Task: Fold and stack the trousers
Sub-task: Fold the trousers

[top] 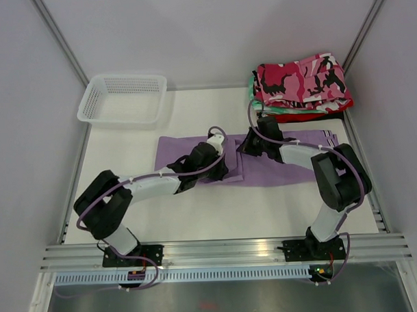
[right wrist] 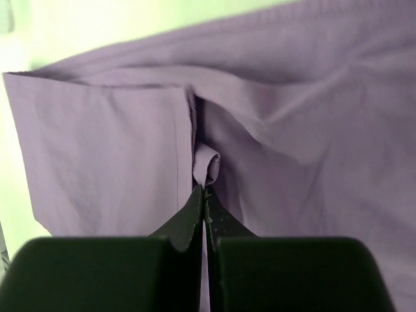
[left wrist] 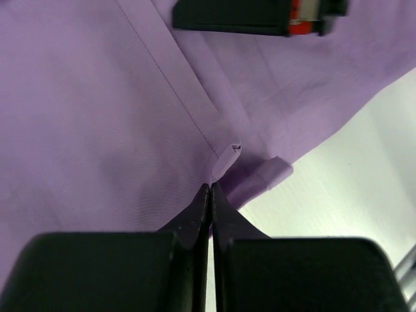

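Note:
The lilac trousers (top: 291, 168) lie flat and lengthwise across the middle of the table. My left gripper (top: 220, 168) is at their near edge; the left wrist view shows it (left wrist: 209, 188) shut on a small pinch of lilac fabric (left wrist: 227, 159). My right gripper (top: 251, 143) is just beyond it, toward the far edge. The right wrist view shows it (right wrist: 205, 190) shut on a raised curl of the same cloth (right wrist: 207, 166). The camouflage trousers (top: 302, 81) lie folded on top of a pile at the back right.
Under the camouflage pair are a red garment (top: 310, 115) and a green-and-white one (top: 251, 93). A white mesh basket (top: 122, 99) stands at the back left. The right gripper's body (left wrist: 247, 16) shows at the top of the left wrist view.

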Available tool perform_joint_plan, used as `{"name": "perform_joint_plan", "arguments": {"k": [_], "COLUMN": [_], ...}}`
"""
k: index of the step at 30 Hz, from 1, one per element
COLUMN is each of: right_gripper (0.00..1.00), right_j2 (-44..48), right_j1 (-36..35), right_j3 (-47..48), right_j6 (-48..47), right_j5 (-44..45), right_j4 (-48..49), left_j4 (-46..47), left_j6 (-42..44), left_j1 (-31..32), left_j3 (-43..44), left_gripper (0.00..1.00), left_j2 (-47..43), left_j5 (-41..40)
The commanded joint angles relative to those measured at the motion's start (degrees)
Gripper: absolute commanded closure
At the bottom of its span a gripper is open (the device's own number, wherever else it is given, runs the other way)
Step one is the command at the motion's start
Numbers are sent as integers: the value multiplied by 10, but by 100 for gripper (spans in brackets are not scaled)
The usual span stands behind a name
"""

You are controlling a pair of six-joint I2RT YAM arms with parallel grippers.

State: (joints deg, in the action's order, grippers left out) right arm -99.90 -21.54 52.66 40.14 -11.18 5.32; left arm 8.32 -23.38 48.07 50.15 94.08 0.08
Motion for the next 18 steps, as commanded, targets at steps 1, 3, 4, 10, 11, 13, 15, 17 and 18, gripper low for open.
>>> {"name": "perform_joint_plan", "arguments": {"k": [1,3,4,10,11,13,15,17,18], "right_gripper": [100,100,100,100,100,100,100,100,100], "right_j2": [-15,-26,-36,-71,-73,-82,-85,-79,-75], "right_j1": [-3,-2,-3,-2,-2,-1,-1,0,0], "right_j3": [52,80,89,126,129,131,132,128,128], "right_j6": [-23,-27,-27,-31,-31,-29,-30,-33,-41], "right_j5": [12,12,11,19,20,20,20,15,15], "right_j4": [14,7,4,-7,-8,-13,-18,-28,-35], "left_j4": [33,29,28,54,57,64,73,75,73], "left_j6": [-16,-20,-25,-24,-24,-28,-36,-45,-49], "left_j1": [1,1,1,1,2,4,4,5,4], "left_j3": [-11,-14,-18,-36,-36,-35,-34,-32,-27], "left_gripper": [98,98,98,98,98,98,98,96,92], "left_j2": [-66,-78,-83,-106,-89,-67,-34,-9,-2], "left_j5": [2,2,-11,-19,-8,-7,-9,-8,-9]}}
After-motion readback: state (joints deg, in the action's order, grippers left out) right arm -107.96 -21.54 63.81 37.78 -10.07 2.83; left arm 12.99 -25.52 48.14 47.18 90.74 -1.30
